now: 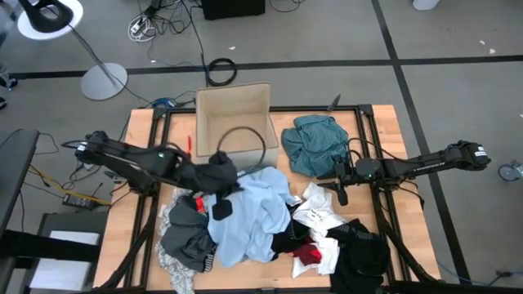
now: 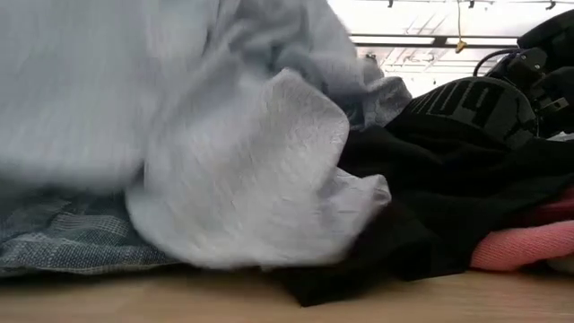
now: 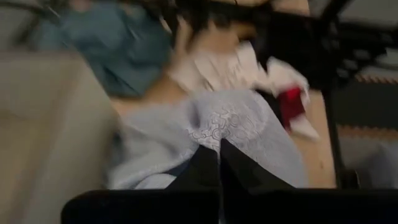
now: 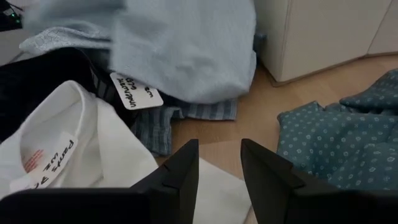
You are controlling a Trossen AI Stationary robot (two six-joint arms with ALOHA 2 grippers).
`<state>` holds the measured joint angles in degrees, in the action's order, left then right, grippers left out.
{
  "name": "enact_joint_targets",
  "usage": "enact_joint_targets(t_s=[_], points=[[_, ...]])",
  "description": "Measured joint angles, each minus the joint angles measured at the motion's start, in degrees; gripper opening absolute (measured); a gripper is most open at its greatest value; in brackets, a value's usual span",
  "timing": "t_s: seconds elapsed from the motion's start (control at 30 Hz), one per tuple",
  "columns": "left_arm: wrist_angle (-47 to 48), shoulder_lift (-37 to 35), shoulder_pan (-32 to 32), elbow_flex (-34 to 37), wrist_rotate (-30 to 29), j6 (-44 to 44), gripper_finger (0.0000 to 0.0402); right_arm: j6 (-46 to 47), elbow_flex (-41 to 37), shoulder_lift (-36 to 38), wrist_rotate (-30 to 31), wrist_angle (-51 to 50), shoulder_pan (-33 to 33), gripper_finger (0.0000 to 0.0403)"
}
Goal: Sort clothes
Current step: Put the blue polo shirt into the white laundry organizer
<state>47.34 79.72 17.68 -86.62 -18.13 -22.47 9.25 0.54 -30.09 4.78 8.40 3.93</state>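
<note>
I judge the sorting barely begun: only the teal piece (image 1: 315, 144) lies apart on bare counter (image 1: 384, 135), right of the cardboard box (image 1: 233, 114), while nearly everything else is still one heap across the middle and near edge.

Starting on the left, my left claw (image 1: 219, 173) sits at the heap's upper left corner, just in front of the box. In the high view the light blue shirt (image 1: 214, 174) is bunched right around it, and the left wrist view shows the two fingers pressed together with no gap. So I read it as clenched, most likely on that shirt, though the contact itself is hidden by cloth. Below it lie grey pieces (image 1: 186, 235) and a patterned white-grey one (image 1: 176, 265) at the near left corner.

In the middle, the light blue shirt (image 1: 253, 208) hangs from the left claw over the pile.

Further right come white pieces (image 1: 317, 214), a red one (image 1: 308, 254) and black clothing (image 1: 362, 255).

My right claw (image 1: 341, 193) hangs over the heap's right edge, between the teal piece and the white ones. Its fingers stand parted with nothing between them; through its wrist camera a white garment (image 4: 81, 134) lies just beneath and beside them, untouched.
</note>
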Motion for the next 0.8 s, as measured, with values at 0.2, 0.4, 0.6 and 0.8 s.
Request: enact_joint_targets(t_s=[0.2,0.4,0.6,0.8], points=[[1.0,0.0,-1.65,-8.65,-5.27,5.83,0.0001,0.01,0.0,0.0,0.0,0.18,-0.01,0.0122],[-2.95,0.0,-5.96,-14.49,-10.16,11.82,0.0,0.0,0.02,0.0,0.0,0.32,-0.01,0.0123],[-12.51,0.09,-11.78,-18.64,-10.82,19.13,0.0,-0.01,0.04,0.0,0.0,0.56,-0.01,0.0122],[-18.21,0.09,-17.2,-24.58,-12.25,25.57,0.0,0.01,0.04,0.0,0.0,0.57,0.0,0.0122]])
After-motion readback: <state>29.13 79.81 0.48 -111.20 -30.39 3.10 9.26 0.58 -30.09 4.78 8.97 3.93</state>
